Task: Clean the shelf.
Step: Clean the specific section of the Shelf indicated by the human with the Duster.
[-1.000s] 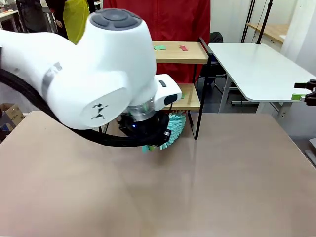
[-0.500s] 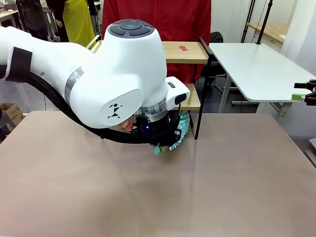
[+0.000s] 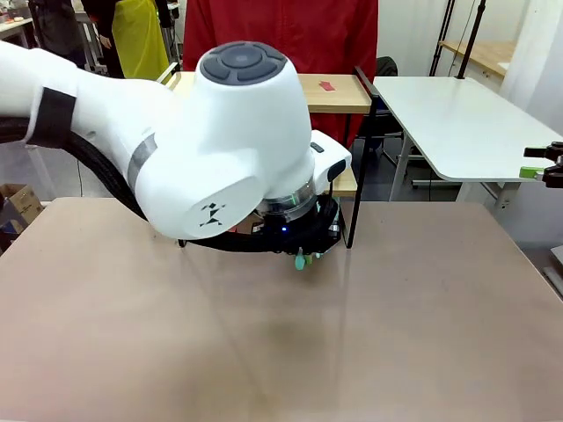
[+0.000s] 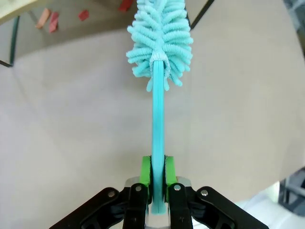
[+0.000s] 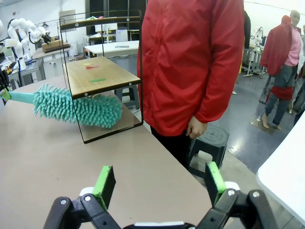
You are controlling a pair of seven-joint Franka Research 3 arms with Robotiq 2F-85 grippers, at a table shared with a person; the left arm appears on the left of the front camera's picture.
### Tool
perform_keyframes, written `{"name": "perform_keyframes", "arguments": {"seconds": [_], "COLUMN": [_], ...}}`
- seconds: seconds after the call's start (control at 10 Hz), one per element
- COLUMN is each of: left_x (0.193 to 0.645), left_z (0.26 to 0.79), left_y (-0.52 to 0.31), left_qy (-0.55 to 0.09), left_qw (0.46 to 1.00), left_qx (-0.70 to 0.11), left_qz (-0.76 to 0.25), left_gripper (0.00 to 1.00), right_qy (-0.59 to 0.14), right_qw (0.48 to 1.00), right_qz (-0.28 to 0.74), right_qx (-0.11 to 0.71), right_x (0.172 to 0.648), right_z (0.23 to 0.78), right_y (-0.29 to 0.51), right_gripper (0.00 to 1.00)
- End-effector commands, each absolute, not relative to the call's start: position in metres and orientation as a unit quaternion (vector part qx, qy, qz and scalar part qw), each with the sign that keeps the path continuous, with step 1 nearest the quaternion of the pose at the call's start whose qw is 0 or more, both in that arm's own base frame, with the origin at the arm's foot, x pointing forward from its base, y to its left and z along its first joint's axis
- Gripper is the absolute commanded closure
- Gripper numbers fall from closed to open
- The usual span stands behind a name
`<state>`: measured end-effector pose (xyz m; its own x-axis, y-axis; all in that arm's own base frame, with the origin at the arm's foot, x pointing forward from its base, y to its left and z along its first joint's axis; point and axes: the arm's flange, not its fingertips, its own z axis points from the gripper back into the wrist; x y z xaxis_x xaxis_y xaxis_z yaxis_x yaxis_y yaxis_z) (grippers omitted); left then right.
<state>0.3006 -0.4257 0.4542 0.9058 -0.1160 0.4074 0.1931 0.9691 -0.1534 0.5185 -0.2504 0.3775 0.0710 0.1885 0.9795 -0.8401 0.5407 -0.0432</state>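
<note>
The shelf stands at the table's far edge, with small red, green and yellow scraps on its top board. My left gripper is shut on the handle of a teal fluffy duster. The duster's head reaches in under the lower board, over the tabletop. Red scraps lie to the left of the head. In the front view my left arm hides most of the shelf, and the handle's end pokes out under the left gripper. My right gripper is open and holds nothing, far right.
A person in a red jacket stands right behind the shelf, one hand hanging by the table's edge. A white side table is at the back right. The brown tabletop in front of the shelf is bare.
My left arm has swung right. The duster head, seen beside the wrist before, has gone in under the lower board and behind the arm. The right gripper has not moved.
</note>
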Motion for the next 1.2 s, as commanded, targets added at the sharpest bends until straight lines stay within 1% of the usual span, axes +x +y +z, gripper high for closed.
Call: {"name": "perform_keyframes", "arguments": {"seconds": [0.0,0.2,0.6,0.7,0.8,1.1], "left_x": [0.318,0.329,0.349,0.352,0.353,0.354], "left_z": [0.436,0.419,0.387,0.379,0.368,0.346], "left_y": [-0.455,-0.464,-0.498,-0.501,-0.507,-0.515], "left_qy": [-0.243,-0.247,-0.285,-0.283,-0.267,-0.236], "left_qw": [0.965,0.964,0.954,0.955,0.958,0.967], "left_qx": [-0.093,-0.1,-0.092,-0.09,-0.101,-0.09], "left_qz": [-0.033,-0.019,0.002,0.008,0.011,0.026], "left_gripper": [0.86,0.86,0.86,0.86,0.86,0.86], "right_qy": [-0.563,-0.563,-0.563,-0.563,-0.563,-0.563], "right_qw": [0.678,0.678,0.678,0.678,0.678,0.678], "right_qz": [0.377,0.377,0.377,0.377,0.377,0.377], "right_qx": [0.285,0.285,0.285,0.285,0.285,0.285], "right_x": [0.519,0.519,0.519,0.519,0.519,0.519], "right_z": [0.386,0.386,0.386,0.386,0.386,0.386], "right_y": [-0.247,-0.247,-0.247,-0.247,-0.247,-0.247], "right_gripper": [0.0,0.0,0.0,0.0,0.0,0.0]}}
